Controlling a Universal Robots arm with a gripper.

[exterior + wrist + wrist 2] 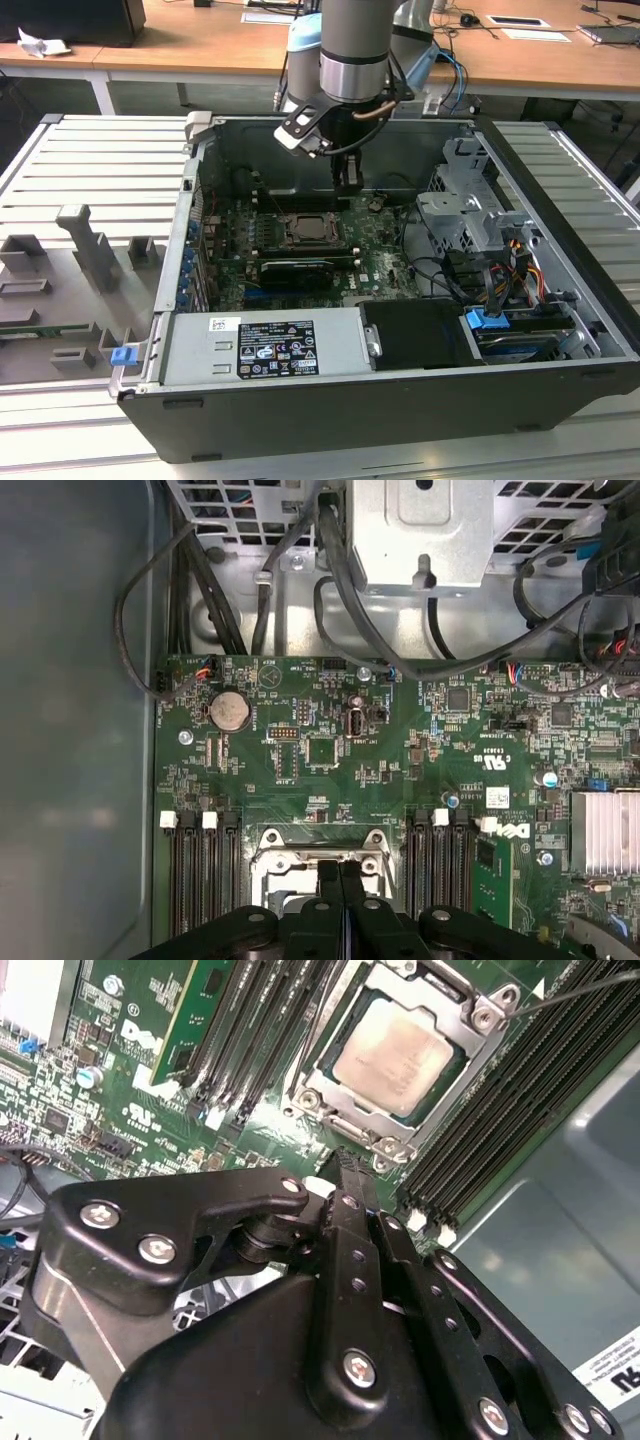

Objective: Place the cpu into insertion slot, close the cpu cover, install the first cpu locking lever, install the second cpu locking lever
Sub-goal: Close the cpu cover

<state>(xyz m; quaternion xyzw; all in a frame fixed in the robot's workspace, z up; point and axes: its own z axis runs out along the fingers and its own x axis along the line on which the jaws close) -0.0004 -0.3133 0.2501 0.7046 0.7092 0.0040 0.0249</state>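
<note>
Claw of mine is pinched closed on nothing, its tips hanging close to one edge of the insertion slot. The cpu lies flat in that slot with the cpu cover folded down around it. Green motherboard spreads beyond, inside the open computer case.

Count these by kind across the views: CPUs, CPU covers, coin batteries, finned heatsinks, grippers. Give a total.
cpu: 1
cpu cover: 1
coin battery: 1
finned heatsink: 1
gripper: 1
Total: 5
</note>
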